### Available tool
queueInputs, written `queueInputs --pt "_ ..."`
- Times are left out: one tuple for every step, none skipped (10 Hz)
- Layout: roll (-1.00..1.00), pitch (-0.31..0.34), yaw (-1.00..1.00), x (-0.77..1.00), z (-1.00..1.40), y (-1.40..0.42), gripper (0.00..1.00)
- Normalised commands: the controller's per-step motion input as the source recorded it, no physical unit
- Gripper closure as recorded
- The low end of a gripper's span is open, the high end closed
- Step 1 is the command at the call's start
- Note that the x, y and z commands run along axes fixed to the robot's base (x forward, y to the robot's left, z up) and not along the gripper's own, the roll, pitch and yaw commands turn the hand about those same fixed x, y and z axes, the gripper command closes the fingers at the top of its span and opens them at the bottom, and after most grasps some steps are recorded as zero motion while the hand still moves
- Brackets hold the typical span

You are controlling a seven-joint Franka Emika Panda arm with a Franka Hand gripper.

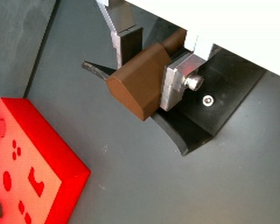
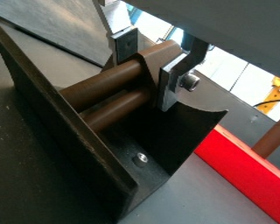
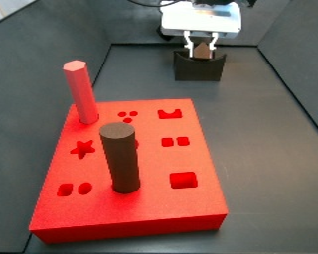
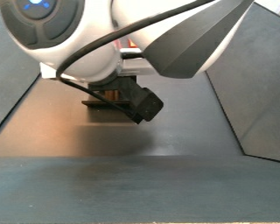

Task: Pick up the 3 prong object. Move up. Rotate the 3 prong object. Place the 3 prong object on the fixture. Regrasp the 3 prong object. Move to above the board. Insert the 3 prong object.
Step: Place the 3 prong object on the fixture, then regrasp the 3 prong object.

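Observation:
The 3 prong object is a dark brown piece, and its round prongs lie along the inside of the fixture. It sits between the silver fingers of my gripper, which press on both its sides in both wrist views. The gripper is shut on it, at the top of the dark fixture, whose tall wall stands beside the prongs. In a side view the gripper hangs right over the fixture at the far end of the floor. The red board lies nearer the camera.
On the board stand a pink hexagonal peg and a tall dark cylinder. A corner of the board shows close beside the fixture. The arm's white body hides most of the gripper in a side view.

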Motion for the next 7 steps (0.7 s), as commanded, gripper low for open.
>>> queueInputs --pt "-0.07 -0.007 -0.14 0.07 -0.23 0.09 1.00" --pt "-0.07 -0.008 -0.13 0.07 -0.23 0.09 1.00" --pt "-0.07 -0.008 -0.11 0.07 -0.23 0.09 1.00" --pt "-0.07 -0.008 -0.09 0.07 -0.23 0.09 1.00" --pt "0.00 0.000 0.00 0.00 0.00 0.00 0.00" --pt "0.05 -0.018 -0.01 0.00 1.00 0.00 0.00" --pt "0.05 -0.010 -0.01 -0.01 1.00 0.00 0.00"
